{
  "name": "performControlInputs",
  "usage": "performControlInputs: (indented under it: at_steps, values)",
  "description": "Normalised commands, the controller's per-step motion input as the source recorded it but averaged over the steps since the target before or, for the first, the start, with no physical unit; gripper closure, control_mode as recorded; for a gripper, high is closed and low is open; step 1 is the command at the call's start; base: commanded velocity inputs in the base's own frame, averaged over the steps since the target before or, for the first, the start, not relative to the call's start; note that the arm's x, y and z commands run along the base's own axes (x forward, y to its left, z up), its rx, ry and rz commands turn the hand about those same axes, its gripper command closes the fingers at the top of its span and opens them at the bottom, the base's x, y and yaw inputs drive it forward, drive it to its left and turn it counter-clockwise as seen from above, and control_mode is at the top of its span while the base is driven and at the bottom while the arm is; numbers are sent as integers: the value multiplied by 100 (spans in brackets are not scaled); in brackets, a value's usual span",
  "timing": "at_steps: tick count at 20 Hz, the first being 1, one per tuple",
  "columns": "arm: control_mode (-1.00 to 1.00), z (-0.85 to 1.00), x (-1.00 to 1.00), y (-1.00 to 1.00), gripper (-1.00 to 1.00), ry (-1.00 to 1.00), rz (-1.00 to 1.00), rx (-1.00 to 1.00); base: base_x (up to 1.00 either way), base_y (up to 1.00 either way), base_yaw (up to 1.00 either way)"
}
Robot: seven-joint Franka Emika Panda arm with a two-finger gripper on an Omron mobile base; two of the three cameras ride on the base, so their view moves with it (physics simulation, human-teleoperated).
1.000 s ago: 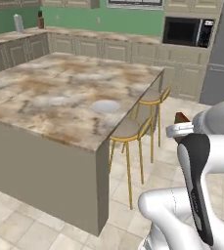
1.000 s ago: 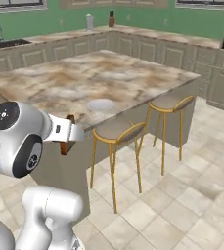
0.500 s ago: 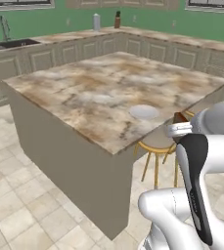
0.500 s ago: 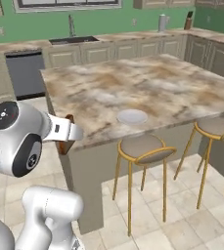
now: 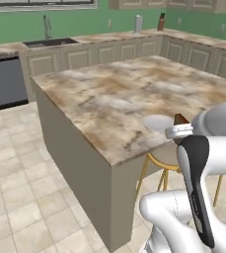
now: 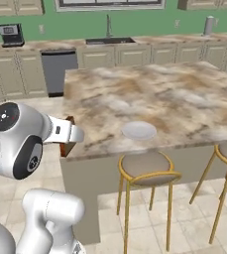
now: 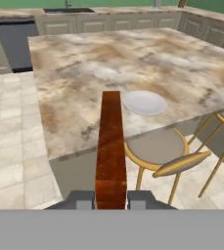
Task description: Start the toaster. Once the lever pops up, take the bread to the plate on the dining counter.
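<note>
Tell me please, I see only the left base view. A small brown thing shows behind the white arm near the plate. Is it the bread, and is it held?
Observer: Yes. In the hand view the bread stands on edge between the two dark fingertips of the gripper, which is shut on it.
Operator: Is the bread already above the plate?
Observer: No. In the hand view the plate lies ahead, a little right of the slice, on the dining counter.
Operator: Is something on the plate?
Observer: Nothing; the right base view shows its white top bare.
Operator: What is below it?
Observer: A round stool with golden legs stands under the counter edge.
</note>
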Motion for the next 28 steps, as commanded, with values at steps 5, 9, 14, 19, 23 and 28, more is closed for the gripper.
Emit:
performControlInputs:
  at_steps: [5, 9, 14, 19, 23, 28]
  values:
    - [100, 0, 0, 0, 100, 0, 0, 0, 43, -43, 36]
    - [100, 0, 0, 0, 100, 0, 0, 0, 40, -41, 32]
    - [100, 0, 0, 0, 100, 0, 0, 0, 29, -54, 16]
    - [100, 0, 0, 0, 100, 0, 0, 0, 34, -64, 14]
    - [100, 0, 0, 0, 100, 0, 0, 0, 33, -68, 13]
    - [100, 0, 0, 0, 100, 0, 0, 0, 33, -57, 16]
